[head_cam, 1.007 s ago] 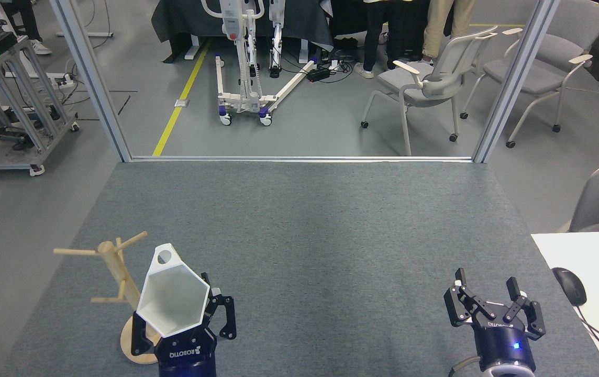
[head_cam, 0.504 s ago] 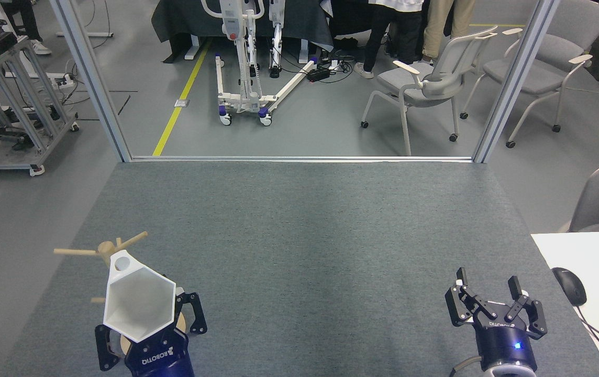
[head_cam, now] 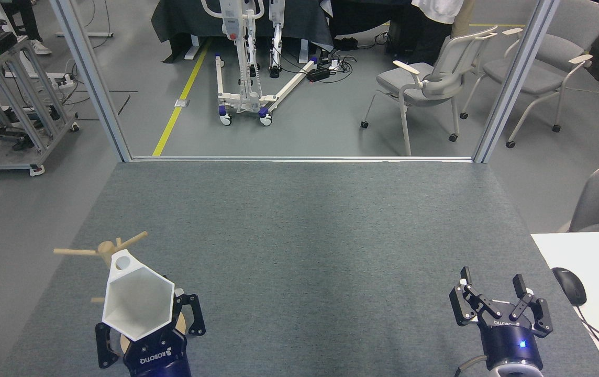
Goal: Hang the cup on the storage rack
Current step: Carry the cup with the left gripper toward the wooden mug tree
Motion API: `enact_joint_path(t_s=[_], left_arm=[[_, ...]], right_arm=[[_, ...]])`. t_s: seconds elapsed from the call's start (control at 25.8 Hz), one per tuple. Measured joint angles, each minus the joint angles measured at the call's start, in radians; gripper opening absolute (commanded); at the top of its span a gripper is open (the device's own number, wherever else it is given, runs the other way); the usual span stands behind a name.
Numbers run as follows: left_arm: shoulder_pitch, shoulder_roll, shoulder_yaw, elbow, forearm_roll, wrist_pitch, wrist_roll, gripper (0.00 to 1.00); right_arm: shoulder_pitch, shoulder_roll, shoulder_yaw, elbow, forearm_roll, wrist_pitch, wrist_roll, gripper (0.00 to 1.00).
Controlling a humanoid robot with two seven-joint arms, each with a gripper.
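Head view: the left gripper (head_cam: 145, 335) sits at the lower left of the grey carpeted table top (head_cam: 299, 235), and its black fingers (head_cam: 193, 314) are spread on either side of the white matte faceted cup with hexagonal rim (head_cam: 139, 302). The grip itself is hidden below the rim, so closure on the cup body cannot be confirmed; the cup appears carried by this gripper, mouth facing up toward the camera.

Change vs. 1.0 s ago: cup + left gripper have shifted left, from just right of the light wooden mug tree with upright post and thin pegs (head_cam: 104, 250) to directly in front of it. Vs. 0.5 s ago: almost no further travel, so the approach seems to have slowed to fine alignment.

Cup position now: the angular loop handle (head_cam: 122, 263) points away from the robot and overlaps the post top. Whether a peg has entered the loop cannot be told. The rack's round base is mostly hidden behind the cup and gripper.

Task meaning: judged as the final hang step, handle lined up w/ the pegs but release not yet done.

The right gripper (head_cam: 498, 303) sits at lower right, fingers wide apart, holding nothing; it has edged slightly right and up, approx. idle
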State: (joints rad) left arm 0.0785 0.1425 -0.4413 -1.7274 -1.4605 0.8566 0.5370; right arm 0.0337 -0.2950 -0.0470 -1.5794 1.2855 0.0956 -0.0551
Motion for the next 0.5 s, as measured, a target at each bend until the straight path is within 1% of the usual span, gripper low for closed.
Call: enact_joint_path(t_s=[0.19, 0.5], left_arm=[[0.002, 0.000, -0.007, 0.001, -0.002, -0.107, 0.000, 0.00], [-0.001, 0.007, -0.002, 0.004, -0.009, -0.316, 0.005, 0.01]], right_arm=[[0.000, 0.005, 0.008, 0.001, 0.001, 0.000, 0.003, 0.99], [0.002, 0.004, 0.014, 0.001, 0.005, -0.003, 0.005, 0.99]])
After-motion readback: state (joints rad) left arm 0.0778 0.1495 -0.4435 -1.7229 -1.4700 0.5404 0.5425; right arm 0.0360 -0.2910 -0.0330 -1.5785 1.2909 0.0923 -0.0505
